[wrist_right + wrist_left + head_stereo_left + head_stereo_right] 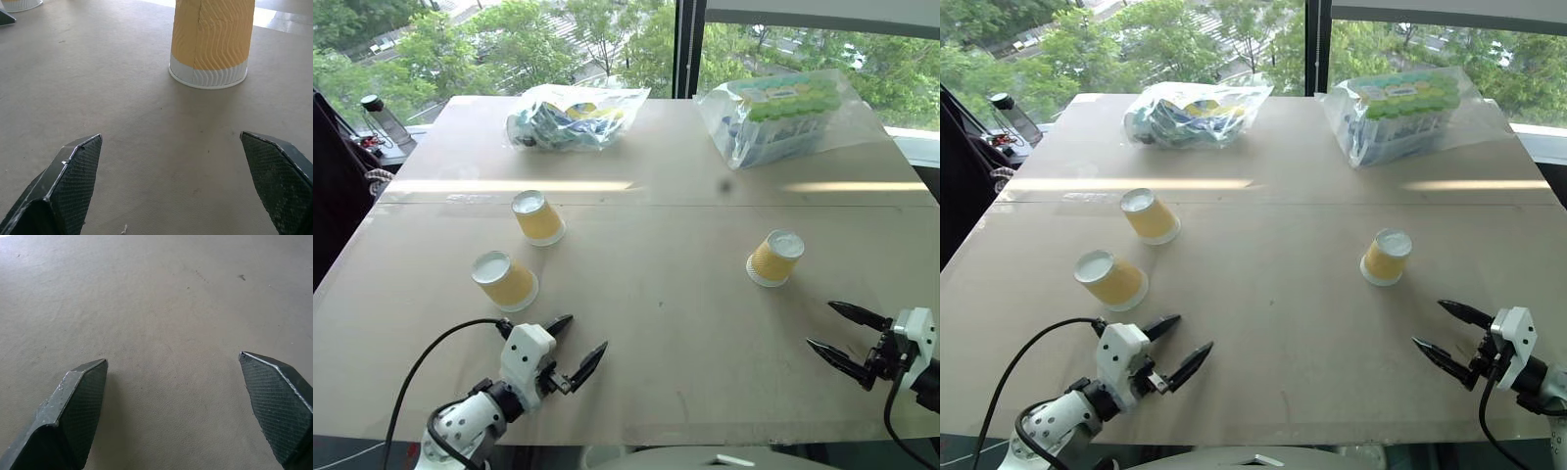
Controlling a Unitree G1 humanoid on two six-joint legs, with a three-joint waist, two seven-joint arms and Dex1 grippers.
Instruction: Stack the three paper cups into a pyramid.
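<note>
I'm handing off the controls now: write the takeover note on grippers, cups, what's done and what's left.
Left gripper: open, empty, above the table near its front edge.
Right gripper: open, empty, pointing toward the right cup.
Cups: all three upside down and apart. Near-left cup sits just ahead of the left gripper, far-left cup behind it, right cup alone.
Done: nothing stacked.
Left: set two cups side by side, then place the third on top.

Head stereo overhead; wrist cameras low over table (705,323)

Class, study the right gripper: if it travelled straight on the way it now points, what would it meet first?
Probably the lone paper cup standing upside down ahead of the open right gripper; depth is uncertain.
</note>
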